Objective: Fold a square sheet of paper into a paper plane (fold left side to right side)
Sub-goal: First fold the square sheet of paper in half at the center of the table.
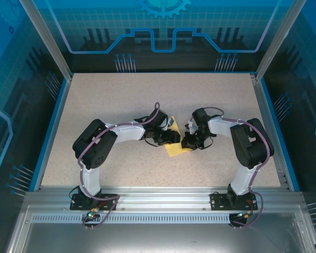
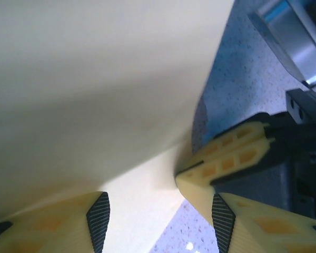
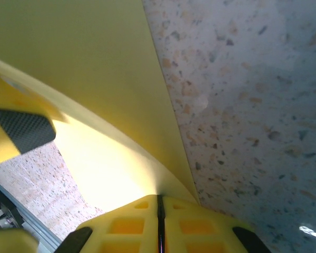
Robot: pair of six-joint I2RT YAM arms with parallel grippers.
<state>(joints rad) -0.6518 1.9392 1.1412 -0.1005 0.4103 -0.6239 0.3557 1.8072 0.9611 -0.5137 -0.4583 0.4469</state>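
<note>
Item: the square sheet of paper (image 1: 175,150), pale yellow, at the middle of the speckled table (image 1: 121,100), partly lifted in a soft curve. I judge it feather-light, limp, easily creased or torn and slick against pads, so best taken by a light pinch at an edge or corner. Holders: right gripper (image 3: 158,203) pressed together on the sheet's edge, and left gripper (image 2: 158,221) with fingers apart, the sheet running loose between them. Setting: the table is flat and somewhat glossy, with working room toward its far side, blue printed walls (image 1: 158,31) around it and a metal rail (image 1: 158,197) at its near edge.
</note>
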